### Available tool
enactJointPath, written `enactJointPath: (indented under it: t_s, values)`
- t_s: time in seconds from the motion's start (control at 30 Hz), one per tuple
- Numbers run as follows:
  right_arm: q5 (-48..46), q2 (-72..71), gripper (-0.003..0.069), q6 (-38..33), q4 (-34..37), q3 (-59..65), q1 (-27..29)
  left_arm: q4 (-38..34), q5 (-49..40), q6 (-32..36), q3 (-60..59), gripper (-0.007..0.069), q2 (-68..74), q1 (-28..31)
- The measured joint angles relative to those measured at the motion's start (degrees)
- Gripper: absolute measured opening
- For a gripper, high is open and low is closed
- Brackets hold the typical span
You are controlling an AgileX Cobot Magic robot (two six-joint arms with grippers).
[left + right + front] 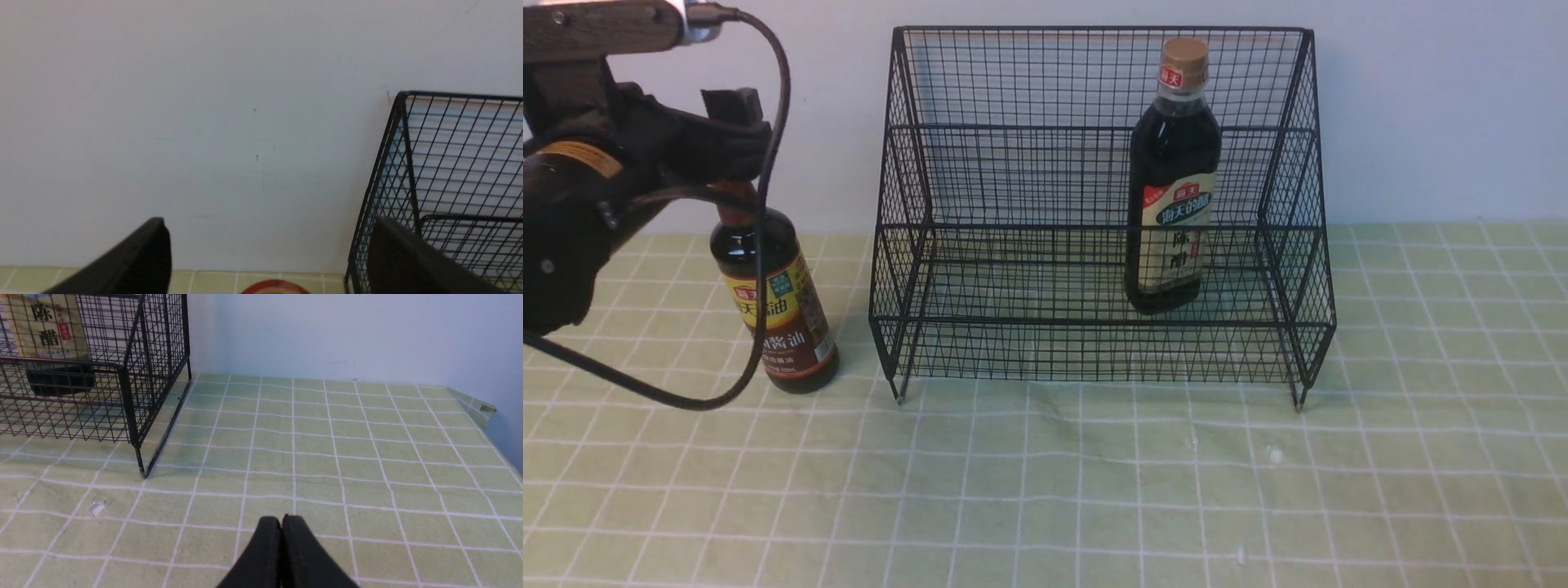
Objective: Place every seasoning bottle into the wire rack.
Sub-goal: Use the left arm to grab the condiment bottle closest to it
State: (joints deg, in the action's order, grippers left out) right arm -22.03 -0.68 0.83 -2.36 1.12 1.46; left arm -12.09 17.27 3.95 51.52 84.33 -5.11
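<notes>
The red-brown-capped seasoning bottle [780, 318] with a yellow-brown label stands slightly tilted on the cloth, left of the wire rack [1094, 322]. My left gripper [737, 175] is at its neck. In the left wrist view the fingers [147, 253] stand wide apart around the red cap [274, 288], and the left gripper [271, 222] is open. The taller tan-capped bottle [1174, 204] stands inside the rack on the lower shelf, right of centre; it also shows in the right wrist view [45, 330]. My right gripper [282, 517] is shut and empty above the cloth, right of the rack [122, 375].
A green checked cloth [1045, 490] covers the table. A white wall stands close behind the rack [408, 163]. The left arm's black cable [760, 245] hangs in front of the bottle. The table's right edge [482, 412] shows in the right wrist view.
</notes>
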Motion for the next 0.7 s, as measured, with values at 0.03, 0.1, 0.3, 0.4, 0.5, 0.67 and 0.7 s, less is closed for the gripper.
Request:
enactJointPath:
  t_s: [0.03, 0.1, 0.3, 0.4, 0.5, 0.67, 0.7]
  values:
    - [0.0, 0.0, -0.0015, 0.0, 0.0, 0.0, 0.0, 0.0, 0.2, 0.0, 0.1, 0.0582, 1.1, 0.0]
    - [0.0, 0.0, -0.0015, 0.0, 0.0, 0.0, 0.0, 0.0, 0.4, 0.0, 0.1, 0.0581, 2.6, 0.0]
    - [0.0, 0.0, -0.0015, 0.0, 0.0, 0.0, 0.0, 0.0, 0.7, 0.0, 0.1, 0.058, 6.3, 0.0]
    - [0.0, 0.0, -0.0015, 0.0, 0.0, 0.0, 0.0, 0.0, 0.8, 0.0, 0.2, 0.0527, 7.4, 0.0]
    - [0.0, 0.0, -0.0015, 0.0, 0.0, 0.0, 0.0, 0.0, 0.8, 0.0, 0.3, 0.0375, 8.0, 0.0]
    - [0.0, 0.0, -0.0015, 0.0, 0.0, 0.0, 0.0, 1.7, -1.9, 1.1, 0.3, 0.0256, 6.7, 0.0]
    - [0.0, 0.0, -0.0015, 0.0, 0.0, 0.0, 0.0, 2.0, -2.8, 1.3, 0.3, 0.0256, 6.2, 0.0]
